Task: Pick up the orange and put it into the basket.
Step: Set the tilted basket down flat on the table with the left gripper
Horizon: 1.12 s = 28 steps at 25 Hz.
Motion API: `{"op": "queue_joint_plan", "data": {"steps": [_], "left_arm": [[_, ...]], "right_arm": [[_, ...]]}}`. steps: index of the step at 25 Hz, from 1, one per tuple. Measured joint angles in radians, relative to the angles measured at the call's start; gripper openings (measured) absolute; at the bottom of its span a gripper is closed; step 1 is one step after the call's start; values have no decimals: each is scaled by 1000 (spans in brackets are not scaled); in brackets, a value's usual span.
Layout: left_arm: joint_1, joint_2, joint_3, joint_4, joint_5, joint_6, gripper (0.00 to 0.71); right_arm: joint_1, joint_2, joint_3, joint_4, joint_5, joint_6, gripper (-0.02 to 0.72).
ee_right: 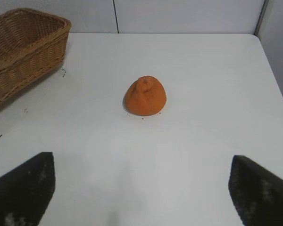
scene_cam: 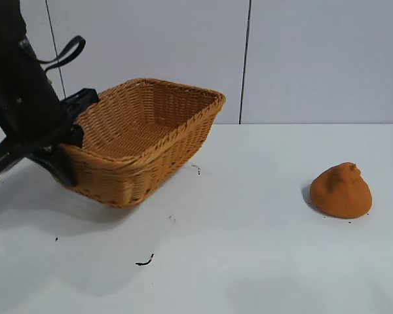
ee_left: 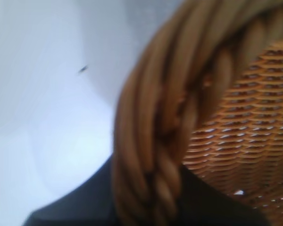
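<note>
- The left gripper (scene_cam: 65,140) is seen at the far left of the exterior view, black, its jaws clamped on the near-left braided rim of the basket (scene_cam: 158,137).
- That end of the basket is held up off the surface (scene_cam: 236,255), so the basket is tilted, its far right corner lowest; in the left wrist view the thick braided rim fills the frame with the woven inside beside it.
- The surface is white and matte, marked by a few small dark specks and one short curved dark scrap (scene_cam: 144,262) in front of the basket.
- A pale panelled wall (scene_cam: 314,59) is seen behind, divided by thin dark vertical seams.
- The orange (scene_cam: 341,190) is set on the surface well to the right of the basket, apart from both grippers, knobbly top up.
- The right gripper (ee_right: 141,188) is held above the surface, short of the orange, its jaws spread wide and empty.
</note>
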Motion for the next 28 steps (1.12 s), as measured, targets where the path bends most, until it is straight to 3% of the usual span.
{"op": "queue_joint_plan", "data": {"steps": [4, 9, 28], "left_arm": [[19, 81, -142, -48, 124, 314, 94], [18, 144, -227, -67, 228, 544, 94], [18, 302, -228, -89, 162, 620, 104]], "right_arm": [[0, 0, 0, 0, 0, 0, 694], [0, 0, 0, 0, 0, 0, 694], [0, 0, 0, 0, 2, 0, 694]]}}
